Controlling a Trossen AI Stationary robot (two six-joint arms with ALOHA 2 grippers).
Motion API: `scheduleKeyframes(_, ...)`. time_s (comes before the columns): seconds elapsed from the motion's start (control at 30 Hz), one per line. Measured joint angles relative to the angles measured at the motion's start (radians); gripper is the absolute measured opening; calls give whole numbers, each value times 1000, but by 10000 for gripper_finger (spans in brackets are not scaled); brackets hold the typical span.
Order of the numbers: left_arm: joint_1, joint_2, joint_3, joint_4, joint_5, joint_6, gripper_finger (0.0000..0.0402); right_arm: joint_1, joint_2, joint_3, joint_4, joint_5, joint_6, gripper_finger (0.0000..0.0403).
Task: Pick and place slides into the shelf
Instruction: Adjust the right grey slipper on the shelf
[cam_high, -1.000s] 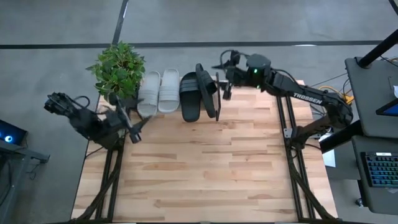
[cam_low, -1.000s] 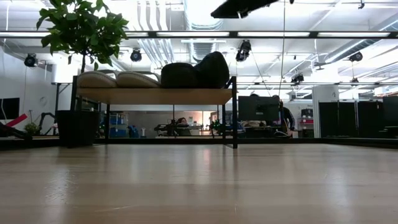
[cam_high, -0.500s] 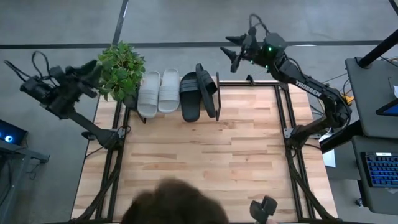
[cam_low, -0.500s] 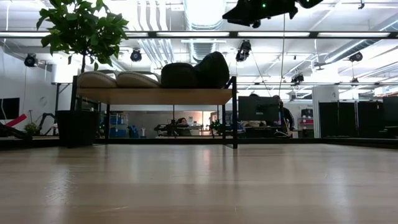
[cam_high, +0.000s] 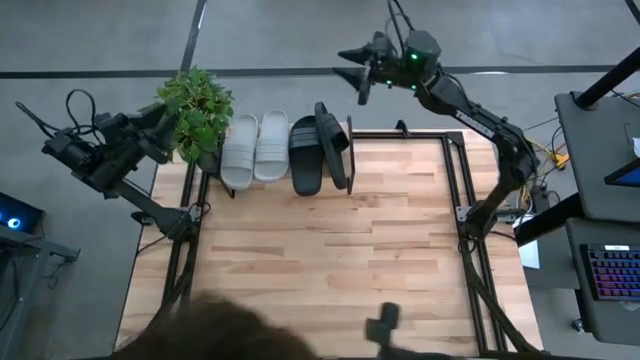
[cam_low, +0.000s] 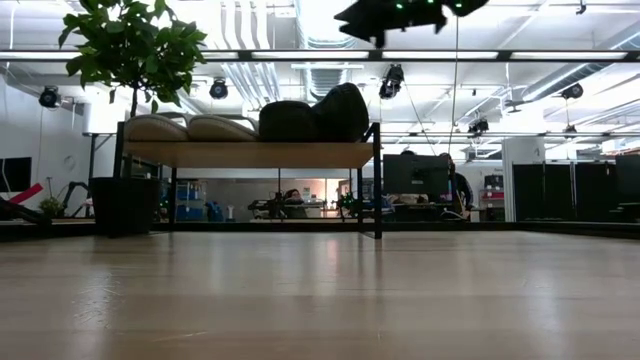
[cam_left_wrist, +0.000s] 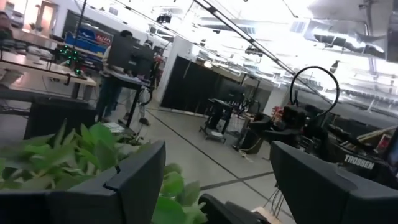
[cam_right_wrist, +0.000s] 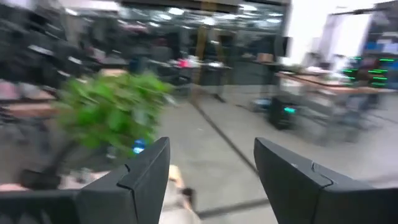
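The wooden table (cam_high: 330, 250) fills the middle of the high view, with black metal frames along its left and right sides. At its far edge stands the shelf (cam_high: 350, 160), a low rack with a light wooden board and thin black legs; in the low view its board (cam_low: 250, 153) lies level above the tabletop.

All four slides are on the shelf, side by side. The two light grey slides (cam_high: 255, 148) lie flat on the left part, touching each other. To their right lies one black slide (cam_high: 306, 155) flat, and the other black slide (cam_high: 333, 145) stands tilted on its edge at the right end, leaning against the first one. In the low view the grey pair (cam_low: 185, 127) is low and the tilted black slide (cam_low: 343, 111) rises higher than the rest.

A potted plant (cam_high: 190, 110) with green leaves stands at the left end of the shelf, just beside the grey slides.

The right gripper (cam_high: 353, 64) is raised beyond the far edge of the table, above the floor behind the shelf, and its fingers are spread wide with nothing between them. The left gripper (cam_high: 165, 118) is outside the left edge of the table, near the plant leaves; its fingers (cam_left_wrist: 134, 180) are also wide apart and hold nothing.

At the near edge of the table a dark blurred shape (cam_high: 230, 335) comes into the high view; I cannot tell what it is.
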Motion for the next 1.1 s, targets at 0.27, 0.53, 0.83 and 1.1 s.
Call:
scheduleKeyframes(0.27,0,-21,1,-1,1,23,274,139,246,423,-408,-57,-194,224)
scheduleKeyframes(0.53,0,-39,1,-1,1,35,274,191,410,639,-545,-80,-111,224)
scheduleKeyframes(0.83,-1,-39,-2,-2,5,35,274,220,412,629,-516,-35,-64,224)
scheduleKeyframes(1.1,-4,-30,-22,1,4,34,274,239,389,628,-761,-4,-177,224)
